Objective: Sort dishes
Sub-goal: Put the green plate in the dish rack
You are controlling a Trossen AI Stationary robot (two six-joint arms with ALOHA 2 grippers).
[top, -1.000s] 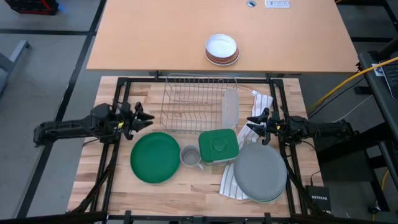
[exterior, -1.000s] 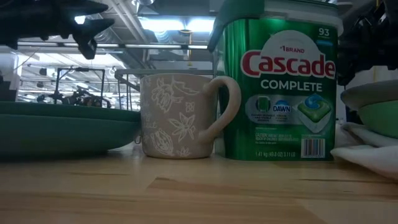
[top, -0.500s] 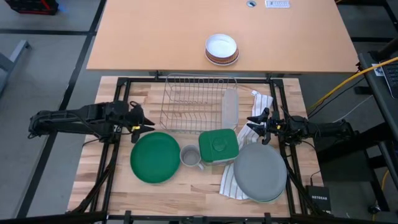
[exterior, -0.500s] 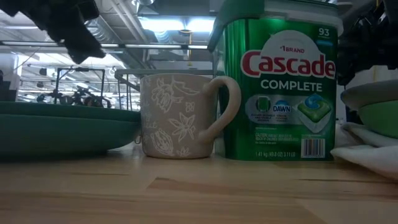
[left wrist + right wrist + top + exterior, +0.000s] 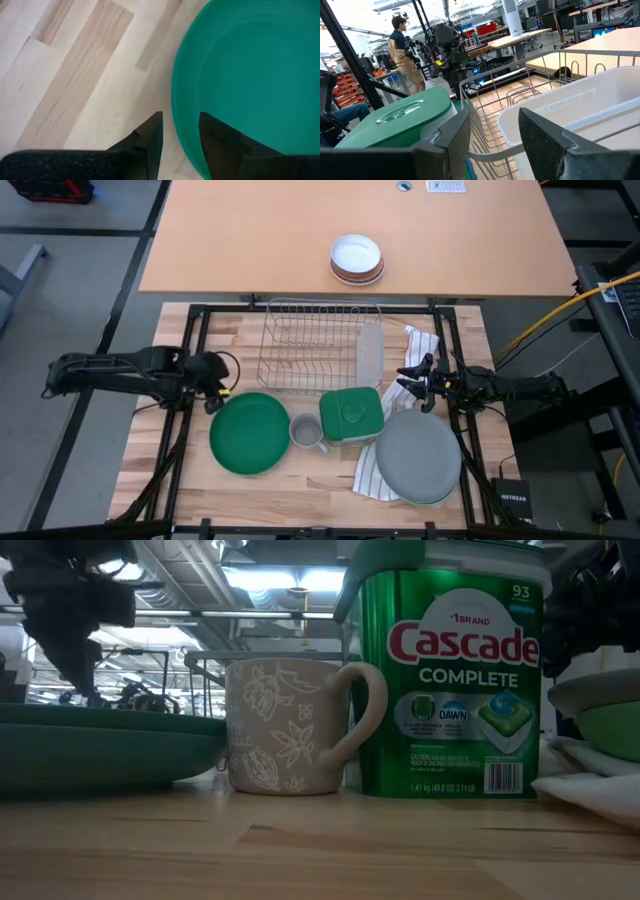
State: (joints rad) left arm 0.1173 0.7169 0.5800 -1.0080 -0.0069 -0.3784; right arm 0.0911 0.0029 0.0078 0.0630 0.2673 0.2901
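A dark green plate (image 5: 250, 433) lies flat on the table at the near left; it looks teal in the left wrist view (image 5: 250, 75). Whether another plate lies under it, I cannot tell. My left gripper (image 5: 213, 392) points down over its far left rim, open, with one finger on each side of the rim (image 5: 181, 140); I see no touch. A grey plate (image 5: 420, 457) lies on a light green plate (image 5: 612, 730) on a striped towel at the near right. My right gripper (image 5: 415, 385) is open and empty (image 5: 492, 150) beside the dish rack.
A wire dish rack (image 5: 315, 345) with a white cutlery holder (image 5: 370, 352) stands at the far middle. A grey mug (image 5: 305, 430) and a green Cascade tub (image 5: 350, 415) stand between the plates. A white bowl (image 5: 357, 258) sits on the far table.
My left gripper has tipped from level to pointing down and has gone down and toward the table's near edge, to above the dark green plate's far left rim. The plates have not moved.
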